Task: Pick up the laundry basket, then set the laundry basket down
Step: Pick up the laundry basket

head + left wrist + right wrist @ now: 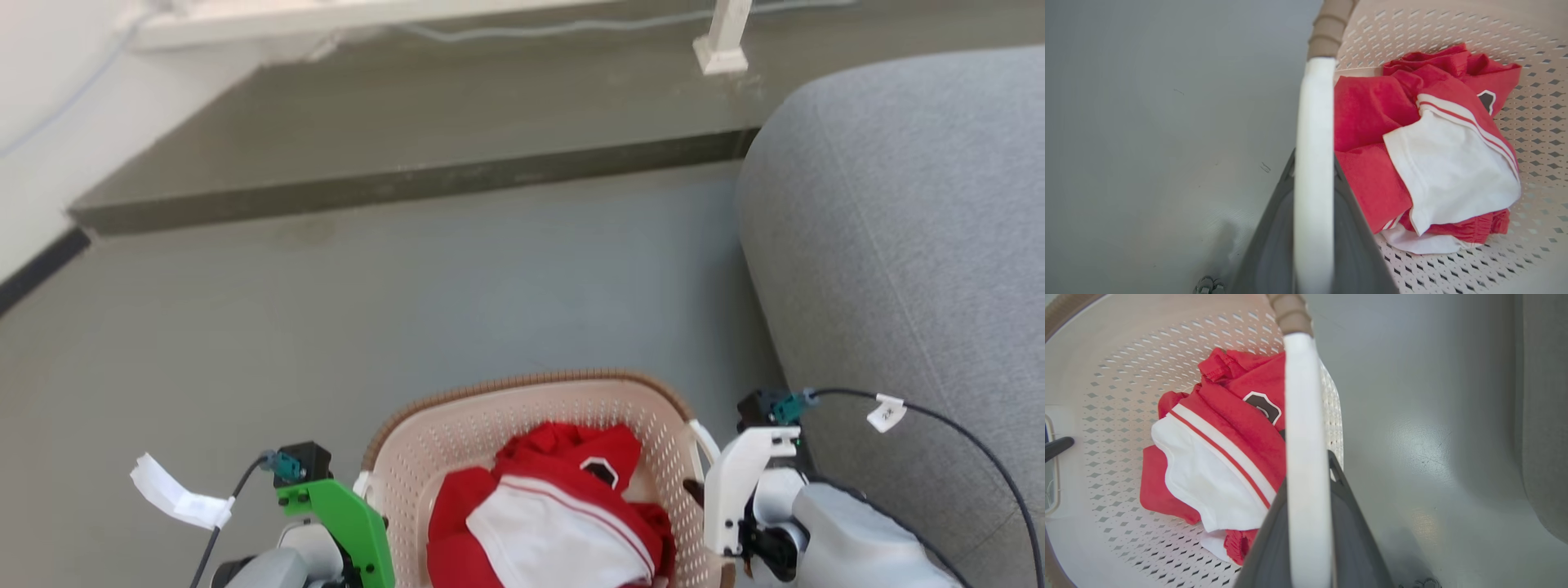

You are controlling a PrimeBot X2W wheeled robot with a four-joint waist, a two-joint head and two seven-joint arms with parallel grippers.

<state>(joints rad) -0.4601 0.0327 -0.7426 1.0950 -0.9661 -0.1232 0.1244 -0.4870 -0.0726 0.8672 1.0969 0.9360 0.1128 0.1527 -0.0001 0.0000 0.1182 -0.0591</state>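
My left gripper [1314,163] has its two dark fingers closed on the white left handle [1314,122] of the basket [1453,32], one finger on each side of the bar. My right gripper [1308,469] pinches the right handle [1300,396] the same way. The basket is between my arms, directly in front of me at the bottom of the head view, with red and white clothes [555,514] heaped inside.

The floor [408,294] is smooth and grey with a dull sheen, and the wrist views show a few small scuffs on it. Just right of the basket rises a grey fabric sofa [898,229], its rounded side near my right arm. Beyond the basket, the floor runs to a low step [408,131] with a darker front edge. On the step stands the foot of a white post [722,37], and a pale cable [531,28] lies behind it. A white wall [49,122] with black skirting closes the left side.

The head view cuts off the basket's near end, and green and white wrist mounts hide my fingers there. I cannot tell whether the basket's bottom touches the floor. The post's top and the sofa's far side are out of frame. In the right wrist view a dark fingertip [1057,447] shows at the far handle opening.
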